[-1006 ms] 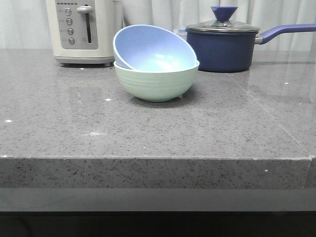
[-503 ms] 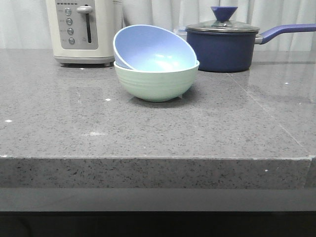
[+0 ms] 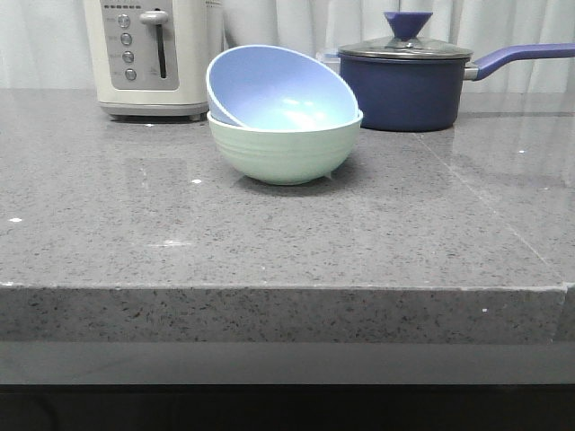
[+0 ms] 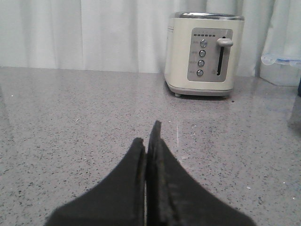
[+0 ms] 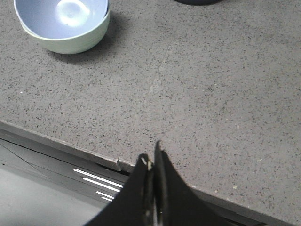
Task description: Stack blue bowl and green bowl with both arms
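The blue bowl (image 3: pixel 278 90) rests tilted inside the green bowl (image 3: pixel 283 153) on the grey stone counter, at its middle back. The right wrist view shows both: blue bowl (image 5: pixel 63 16), green bowl (image 5: pixel 70 44). My right gripper (image 5: pixel 151 153) is shut with nothing in it, over the counter's front edge and well away from the bowls. My left gripper (image 4: pixel 147 134) is shut and empty, low above the counter and facing the toaster. Neither arm appears in the front view.
A cream toaster (image 3: pixel 153 58) stands at the back left, also in the left wrist view, toaster (image 4: pixel 204 54). A dark navy lidded saucepan (image 3: pixel 409 85) with a long handle stands at the back right. The counter's front edge (image 3: pixel 287 292) runs across the front view.
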Controlling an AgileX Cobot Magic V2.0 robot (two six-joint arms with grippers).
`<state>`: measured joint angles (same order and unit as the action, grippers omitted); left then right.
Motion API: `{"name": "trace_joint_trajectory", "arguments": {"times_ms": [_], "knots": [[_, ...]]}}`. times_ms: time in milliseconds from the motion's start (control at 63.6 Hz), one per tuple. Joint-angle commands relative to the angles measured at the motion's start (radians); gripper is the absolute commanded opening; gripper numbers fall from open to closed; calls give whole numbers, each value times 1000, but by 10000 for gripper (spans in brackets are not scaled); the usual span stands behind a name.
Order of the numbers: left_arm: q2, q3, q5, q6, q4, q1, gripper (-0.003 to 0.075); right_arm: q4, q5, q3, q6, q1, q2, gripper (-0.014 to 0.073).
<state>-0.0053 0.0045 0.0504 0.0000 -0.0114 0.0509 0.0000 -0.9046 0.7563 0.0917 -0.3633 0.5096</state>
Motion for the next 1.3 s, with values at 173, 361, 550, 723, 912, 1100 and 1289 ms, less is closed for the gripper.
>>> {"name": "trace_joint_trajectory", "arguments": {"times_ms": [173, 361, 550, 723, 912, 1100, 1289], "knots": [[-16, 6, -76, 0, -11, 2, -20, -17, 72, 26, 1, 2, 3, -54], [-16, 6, -76, 0, -11, 2, -20, -17, 72, 26, 1, 2, 3, -54], [-16, 6, -76, 0, -11, 2, -20, -17, 72, 26, 1, 2, 3, -54], [-16, 6, -76, 0, -11, 2, -20, -17, 72, 26, 1, 2, 3, -54], [-16, 6, -76, 0, -11, 2, -20, -22, 72, 24, 1, 5, -5, -54], [-16, 6, -76, 0, -11, 2, -20, -42, 228, -60, -4, 162, -103, -55], [-16, 6, -76, 0, -11, 2, -20, -42, 476, -260, -92, 277, -258, -56]]}}
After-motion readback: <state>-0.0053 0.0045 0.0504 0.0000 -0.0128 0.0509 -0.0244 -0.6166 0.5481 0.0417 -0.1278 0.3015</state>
